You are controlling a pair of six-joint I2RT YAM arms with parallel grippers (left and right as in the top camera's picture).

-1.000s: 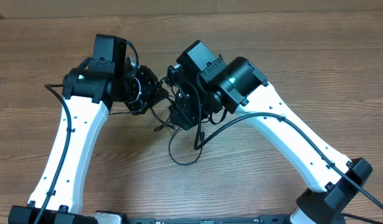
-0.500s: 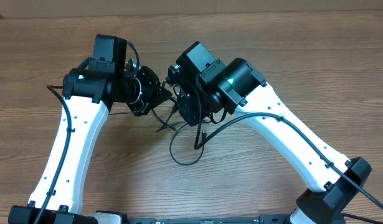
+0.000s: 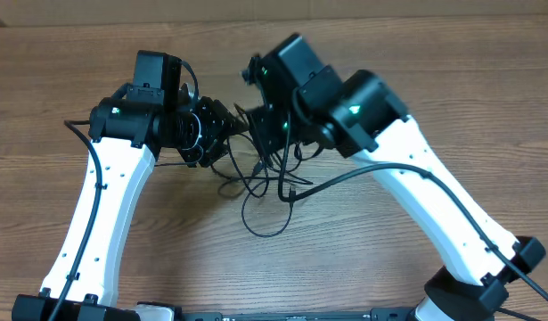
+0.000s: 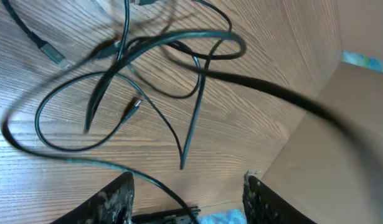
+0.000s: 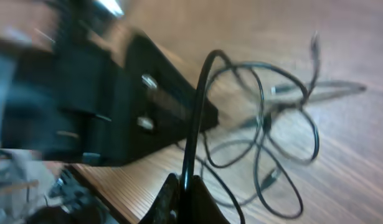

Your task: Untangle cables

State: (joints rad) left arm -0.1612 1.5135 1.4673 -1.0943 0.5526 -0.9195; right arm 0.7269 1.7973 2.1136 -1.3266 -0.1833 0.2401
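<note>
Black right gripper [image 5: 180,198] is squeezed tight on one of the cables [image 5: 264,118]. That cord goes straight up from the tips and bends over at the top. Behind it, the other cords lie in loose loops on the wood, crossing each other in a few spots.

The left gripper [image 4: 188,200] is open. Its two fingers [image 4: 113,200] stand well apart. A thin cord runs low across the gap between them, but the fingers do not pinch it. Under this gripper the cables [image 4: 126,46] spread out in big loops. A small plug [image 4: 134,106] sits inside one loop, and another plug [image 4: 51,53] lies near the top left corner.

From above, both grippers are close together in the far half of the table [image 3: 487,107]. The cables [image 3: 260,169] hang and lie between them and just in front of them. One round loop reaches toward the near side, with a little plug [image 3: 291,192] beside it.

The left arm [image 3: 104,205] and the right arm [image 3: 434,205] slant in from the near corners. Lots of bare wood lies to the left, to the right and between the arms. A brown wall [image 3: 345,9] runs along the far edge, not far behind the grippers.
</note>
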